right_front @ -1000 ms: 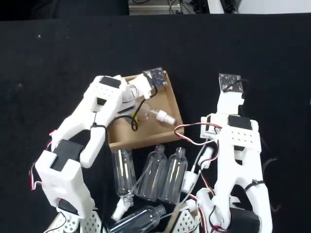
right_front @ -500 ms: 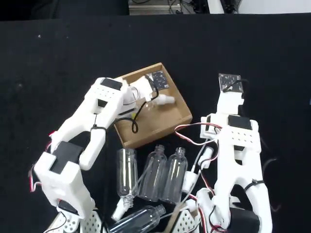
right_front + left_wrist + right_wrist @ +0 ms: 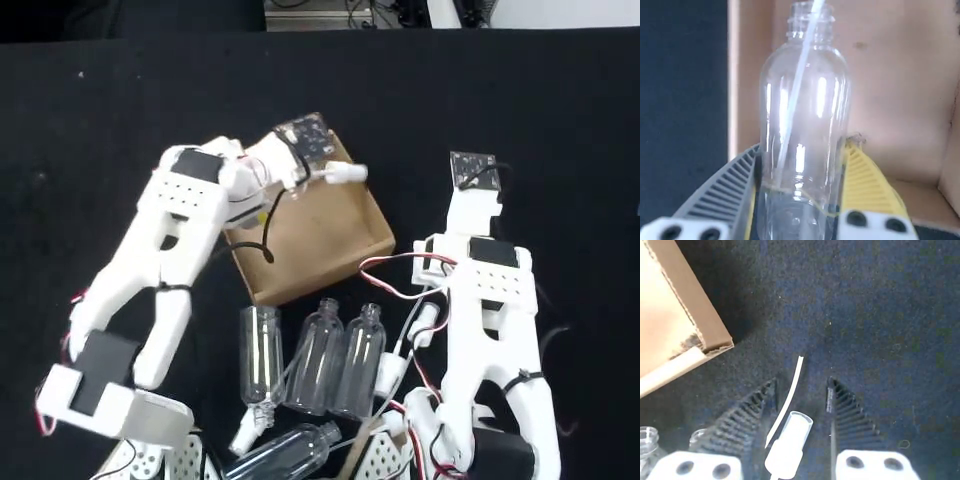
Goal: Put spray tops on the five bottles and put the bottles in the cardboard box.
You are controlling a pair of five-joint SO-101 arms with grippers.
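My left hand (image 3: 300, 160) is in the upper middle of the high view, over the top corner of the cardboard box (image 3: 320, 240). It is closed tight on a clear bottle (image 3: 805, 100). One finger presses each side of the bottle, down near its bottom. The bottle's neck points away from my hand, and the brown floor of the box is behind it. A thin tube runs down inside the bottle. In the high view a white spray top (image 3: 343, 172) sticks out at the end of this bottle, close to the box's upper right edge. I cannot tell if the bottle touches the box.

The box sits a bit crooked on the black tabletop (image 3: 500, 80).

My right hand (image 3: 473, 172) is to the right of the box, well apart from it, low over the tabletop. Its two fingers stand apart and squeeze nothing. In my right wrist view a loose spray top (image 3: 789, 440) with a thin tube shows between the fingers, near the bottom of the frame. I cannot tell if it touches them. A corner of the box is at the upper left there.

Below the box, in the lower middle of the high view, three bottles (image 3: 318, 350) lie side by side. A fourth bottle (image 3: 280, 455) lies across the bottom edge. A small white spray top (image 3: 248, 433) lies just beside it.
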